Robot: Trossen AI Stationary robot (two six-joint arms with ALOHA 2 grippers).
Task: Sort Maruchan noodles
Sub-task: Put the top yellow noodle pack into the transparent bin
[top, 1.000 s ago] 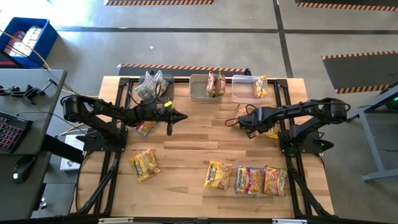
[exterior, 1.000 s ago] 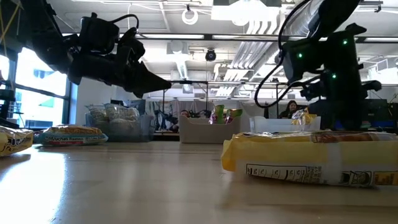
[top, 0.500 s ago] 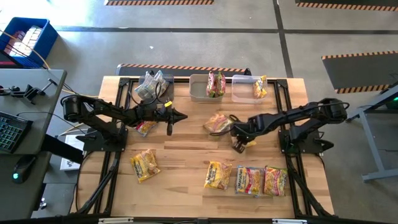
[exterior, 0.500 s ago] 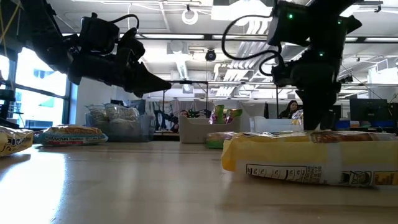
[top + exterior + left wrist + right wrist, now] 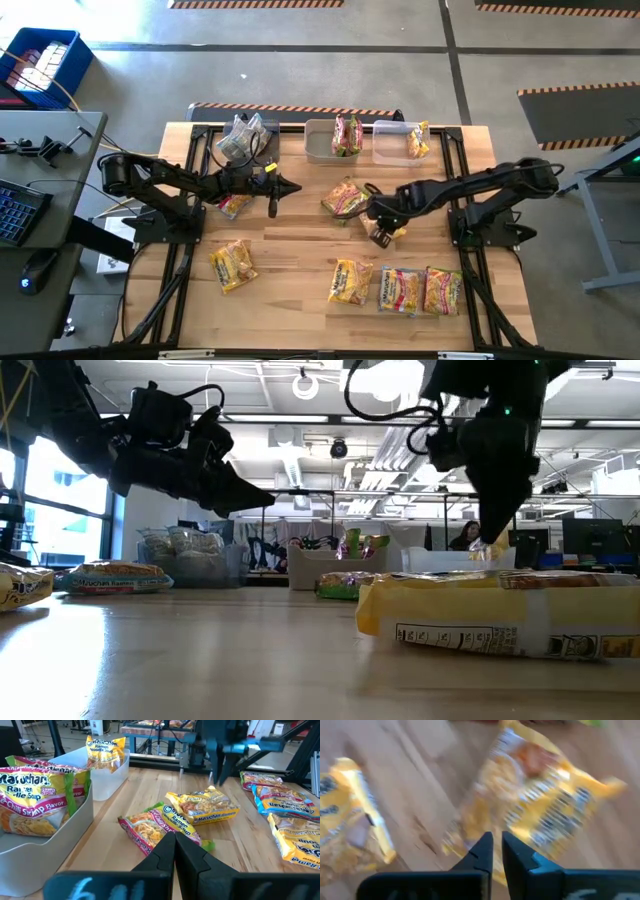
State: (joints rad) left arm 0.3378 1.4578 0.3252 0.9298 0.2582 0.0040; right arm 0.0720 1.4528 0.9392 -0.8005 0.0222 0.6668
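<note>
- The right hand (image 5: 379,236), a second ago just right of the table's centre, has shifted slightly left.
- A packet (image 5: 346,197) it carried now lies loose just upper left of it.
- Its fingers stand slightly parted, holding nothing.
- The left hand (image 5: 293,186) stays closed and empty, left of centre.
- Judgement: this packet remains unsorted, outside the bins (image 5: 322,150).
</note>
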